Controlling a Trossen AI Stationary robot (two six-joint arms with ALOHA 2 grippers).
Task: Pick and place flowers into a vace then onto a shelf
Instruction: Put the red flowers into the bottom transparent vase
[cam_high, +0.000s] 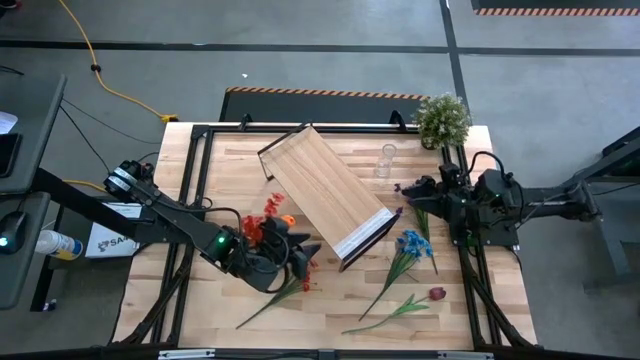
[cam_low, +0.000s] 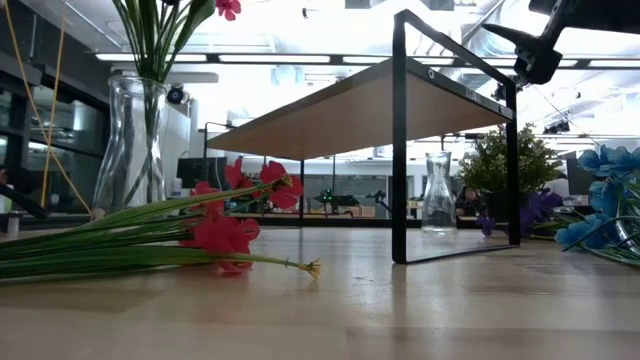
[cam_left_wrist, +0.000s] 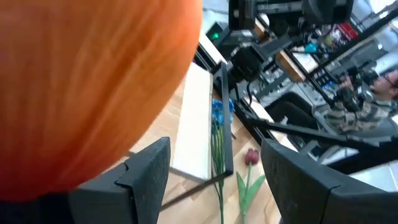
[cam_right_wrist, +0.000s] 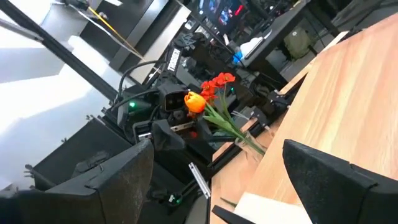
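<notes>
Two arms work here: the left gripper (cam_high: 268, 262), jaws part open near a vase (cam_low: 133, 140) already holding flowers (cam_right_wrist: 208, 93), hovers beside the shelf (cam_high: 325, 192), while the right gripper (cam_high: 425, 192) waits released beyond loose blooms (cam_high: 410, 245) on the counter (cam_high: 450, 310).

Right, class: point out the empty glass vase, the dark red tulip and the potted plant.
empty glass vase (cam_high: 385, 160), high view, its clear body.
dark red tulip (cam_high: 437, 294), high view, its bloom.
potted plant (cam_high: 442, 118), high view, its pale-green foliage.
</notes>
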